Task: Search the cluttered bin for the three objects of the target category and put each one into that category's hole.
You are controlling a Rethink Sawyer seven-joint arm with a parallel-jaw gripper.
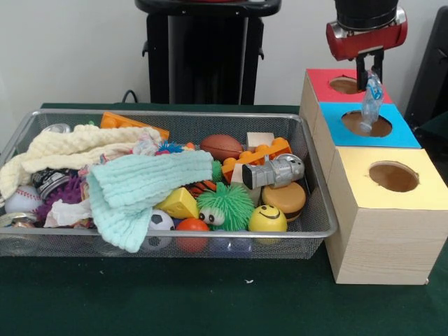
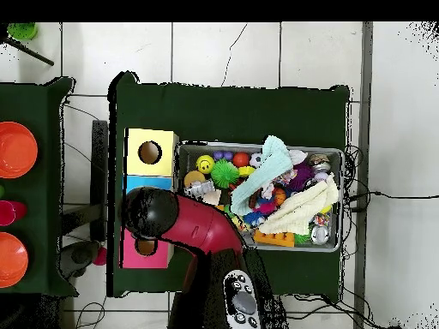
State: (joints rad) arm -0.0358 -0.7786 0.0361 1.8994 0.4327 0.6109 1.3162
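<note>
While fingers [image 1: 369, 70] pinch crinkly clear bottle [image 1: 370, 98]

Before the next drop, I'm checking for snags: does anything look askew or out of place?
Mostly ordinary clutter. The mint green knitted cloth droops over the wire mesh bin's near rim, and the cream knitted cloth sags at its end.

In the front view the red and black arm [image 1: 366, 28] is cut off by the top edge. In the overhead view it hides the blue-topped wooden box [image 2: 147, 182] almost wholly. The mint knitted cloth [image 1: 143, 187] and cream knitted cloth [image 1: 73, 147] cover toys in the wire mesh bin [image 1: 318, 210].
</note>
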